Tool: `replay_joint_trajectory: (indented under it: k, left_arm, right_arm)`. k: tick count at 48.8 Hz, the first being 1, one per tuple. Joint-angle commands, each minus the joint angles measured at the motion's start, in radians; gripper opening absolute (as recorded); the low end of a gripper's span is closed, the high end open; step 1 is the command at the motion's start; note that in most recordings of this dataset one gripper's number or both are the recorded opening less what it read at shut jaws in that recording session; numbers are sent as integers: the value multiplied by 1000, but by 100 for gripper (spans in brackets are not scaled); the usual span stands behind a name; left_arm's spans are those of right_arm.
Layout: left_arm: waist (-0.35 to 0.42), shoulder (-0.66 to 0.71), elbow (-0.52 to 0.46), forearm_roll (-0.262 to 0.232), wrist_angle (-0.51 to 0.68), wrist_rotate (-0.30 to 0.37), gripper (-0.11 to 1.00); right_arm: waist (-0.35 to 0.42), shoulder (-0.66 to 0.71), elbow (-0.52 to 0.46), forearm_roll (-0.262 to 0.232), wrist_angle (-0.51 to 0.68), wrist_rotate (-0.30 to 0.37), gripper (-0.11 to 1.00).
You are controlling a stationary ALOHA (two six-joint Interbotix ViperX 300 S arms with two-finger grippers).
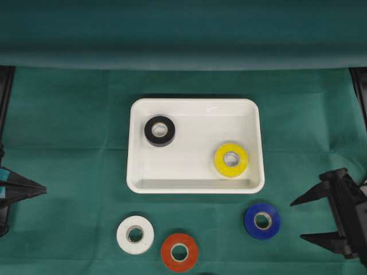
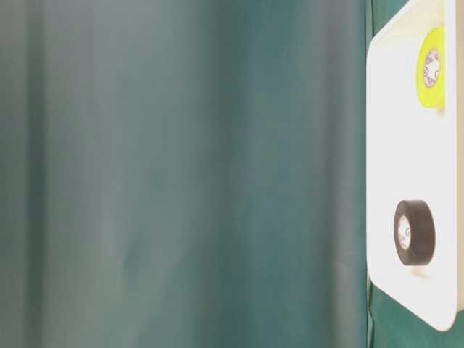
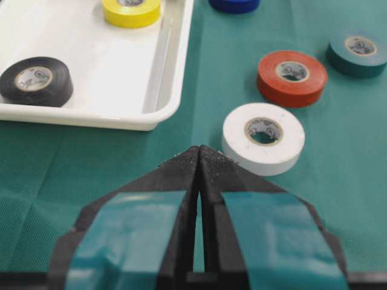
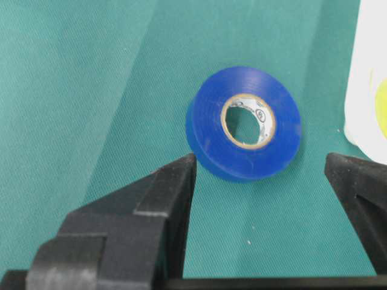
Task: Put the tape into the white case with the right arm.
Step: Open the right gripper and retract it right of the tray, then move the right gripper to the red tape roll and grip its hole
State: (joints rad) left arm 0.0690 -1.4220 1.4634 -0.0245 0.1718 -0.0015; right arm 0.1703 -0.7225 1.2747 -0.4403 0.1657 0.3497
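Two rolls already lie flat inside the white case [image 1: 195, 186], which I see at the centre of the overhead frame on the green cloth [image 1: 69, 143] that covers the whole table. In the case, the black tape [image 1: 160, 130] sits toward the upper left and the yellow tape [image 1: 231, 160] toward the lower right, well apart from each other.

At the right edge of that frame I have the right arm's gripper [image 1: 302, 219], plain black, its two pointed fingers spread wide and holding nothing. From its wrist camera the blue tape [image 4: 243, 124] lies flat on the cloth just ahead of the fingertips, framed between them but untouched.

At the left edge, the left gripper [image 1: 41, 188], with light-blue patches, has its fingers pressed together to a point, empty.

Below the case, three rolls lie in the lower part of the overhead frame: the blue one at lower right, the orange tape [image 1: 179, 252] at bottom centre, the white tape [image 1: 135, 234] just left of it. My left wrist view adds a teal tape [image 3: 358, 52] at its upper right.
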Motion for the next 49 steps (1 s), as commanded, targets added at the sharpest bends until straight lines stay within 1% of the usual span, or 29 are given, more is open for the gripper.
replay_joint_trajectory:
  k: [1, 6, 11, 14, 20, 26, 33, 43, 49]
  left_arm:
    - [3, 9, -11, 0, -9, 0, 0]
    - [3, 9, -11, 0, -9, 0, 0]
    - [3, 9, -12, 0, -9, 0, 0]
    - [3, 9, -11, 0, -11, 0, 0]
    - [3, 9, -11, 0, -9, 0, 0]
    - [3, 9, -11, 0, -9, 0, 0]
    - [3, 9, -9, 0, -11, 0, 0]
    - [5, 9, -9, 0, -9, 0, 0]
    - [3, 9, -9, 0, -11, 0, 0]
  right_arm:
    - [6, 52, -55, 5, -15, 2, 63]
    - [12, 126, -109, 9, -17, 11, 63]
    - [23, 219, -173, 20, -14, 54, 63]
    - [35, 273, -207, 18, -12, 66, 63]
    - [66, 377, -284, 17, -12, 69, 63]
    - [78, 474, -374, 18, -8, 77, 63]
    - [78, 584, -499, 18, 23, 78, 63]
    - [78, 715, -653, 18, 97, 78, 63]
    - [78, 788, -750, 18, 112, 78, 63]
